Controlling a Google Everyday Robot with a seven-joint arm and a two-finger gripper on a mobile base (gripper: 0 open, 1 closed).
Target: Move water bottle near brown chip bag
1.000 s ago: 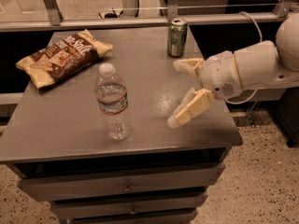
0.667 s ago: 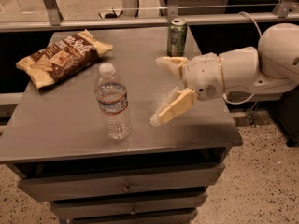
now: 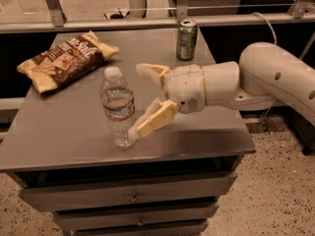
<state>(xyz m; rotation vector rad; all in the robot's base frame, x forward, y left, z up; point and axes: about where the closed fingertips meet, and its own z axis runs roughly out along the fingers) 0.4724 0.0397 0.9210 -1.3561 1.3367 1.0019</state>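
Note:
The water bottle stands upright near the front middle of the grey cabinet top. It is clear, with a white cap and a white label edged in red. The brown chip bag lies flat at the far left corner, well apart from the bottle. My gripper comes in from the right, open, its two tan fingers spread. The near finger's tip is close to the bottle's lower right side. The far finger is beside the bottle's shoulder. The bottle is not between closed jaws.
A green soda can stands at the far right of the cabinet top. The white arm reaches in over the right edge. Metal railing posts stand behind the cabinet. Drawers are below the front edge.
The gripper has moved left across the top, from the right side to right beside the bottle, staying open. The bottle, bag and can have not moved.

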